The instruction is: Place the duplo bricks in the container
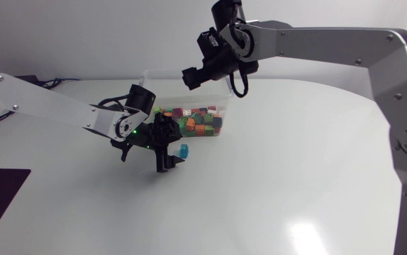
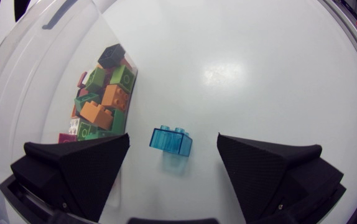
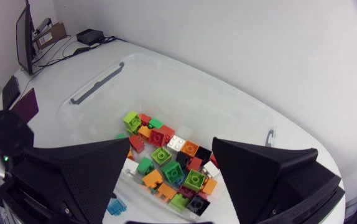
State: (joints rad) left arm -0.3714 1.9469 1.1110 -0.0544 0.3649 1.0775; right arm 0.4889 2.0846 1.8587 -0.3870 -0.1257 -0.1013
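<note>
Straddling blue brick (image 2: 171,140) beside container (image 3: 228,101), left jaws released; right jaws released overhead.

The loose brick (image 2: 171,140) is see-through blue, on a glossy white table (image 1: 296,156). We see the container (image 3: 185,68) as clear plastic, and the pile of bricks (image 3: 171,169) inside it green, orange, red, white and black. Our left gripper (image 2: 173,138) and right gripper (image 3: 171,149) are matte black.
</note>
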